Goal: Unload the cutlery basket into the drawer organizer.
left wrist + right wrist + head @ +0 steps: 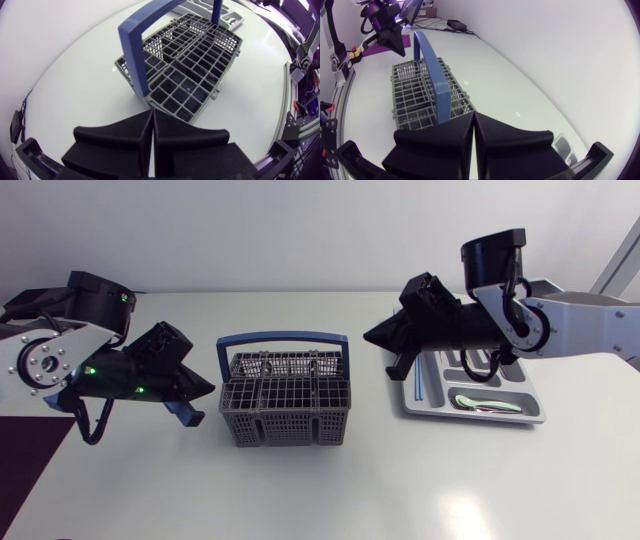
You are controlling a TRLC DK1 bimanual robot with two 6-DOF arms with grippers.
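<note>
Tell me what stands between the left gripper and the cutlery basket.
Nothing visible does. Only bare table lies between the left gripper and the cutlery basket; its blue handle arches over the middle.

Head cam: fixed high in front, looking down across the table (450, 480). Wide enough to take in both arms, with the cutlery basket (285, 428) mid-frame and the drawer organizer (530, 408) on the right-arm side.

Left wrist cam: low, sighting along the left gripper (152, 116) at the basket (190, 60), close in. An organizer corner (232, 19) shows past the basket.

Right wrist cam: sights along the right gripper (473, 117) the opposite way. The basket (412, 100) sits a bit farther off, the left gripper (395, 42) is beyond it, and the organizer edge (565, 147) is just beside its own gripper.

The wrist cams face each other across the basket, and all three views share it.
</note>
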